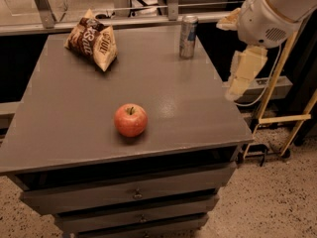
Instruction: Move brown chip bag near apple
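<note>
The brown chip bag (91, 39) lies at the far left corner of the grey table top (74, 103), crinkly, with white lettering. The red-orange apple (131, 120) stands stem up near the front middle of the table, well apart from the bag. My white arm comes in from the upper right. Its gripper (242, 76) hangs beyond the table's right edge, above the floor, level with the middle of the table. It holds nothing that I can see and is far from both the bag and the apple.
A slim silver can (188, 36) stands upright at the far right of the table top. The table has drawers (133, 195) below. A yellow-framed stand (277, 118) is on the floor to the right. A rail (148, 20) runs behind the table.
</note>
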Robot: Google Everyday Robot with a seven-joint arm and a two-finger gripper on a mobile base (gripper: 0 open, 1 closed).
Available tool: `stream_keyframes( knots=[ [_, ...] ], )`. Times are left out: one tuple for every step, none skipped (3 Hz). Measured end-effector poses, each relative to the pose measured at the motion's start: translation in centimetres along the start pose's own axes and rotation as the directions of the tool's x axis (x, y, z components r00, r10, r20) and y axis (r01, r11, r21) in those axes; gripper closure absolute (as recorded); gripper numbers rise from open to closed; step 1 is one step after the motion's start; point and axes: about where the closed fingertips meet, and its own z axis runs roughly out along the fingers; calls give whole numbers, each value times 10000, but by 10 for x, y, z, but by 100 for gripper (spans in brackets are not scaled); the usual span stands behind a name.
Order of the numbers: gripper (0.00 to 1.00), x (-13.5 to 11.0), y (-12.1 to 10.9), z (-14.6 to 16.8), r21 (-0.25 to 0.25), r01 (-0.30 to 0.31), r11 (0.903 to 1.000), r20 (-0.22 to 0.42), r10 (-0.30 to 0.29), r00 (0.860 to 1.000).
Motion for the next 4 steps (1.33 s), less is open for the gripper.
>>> stream_keyframes(
  knots=[
    [0,-51,-49,27,310,1117,9933,1433,-1150,9830],
    [0,-99,-89,49,516,1651,9849,2537,-1728,9517],
    [0,-144,-128,81,459,1546,9869,3380,-1610,9273],
    [0,-183,-151,114,226,903,9957,3777,-921,9213]
  ],
)
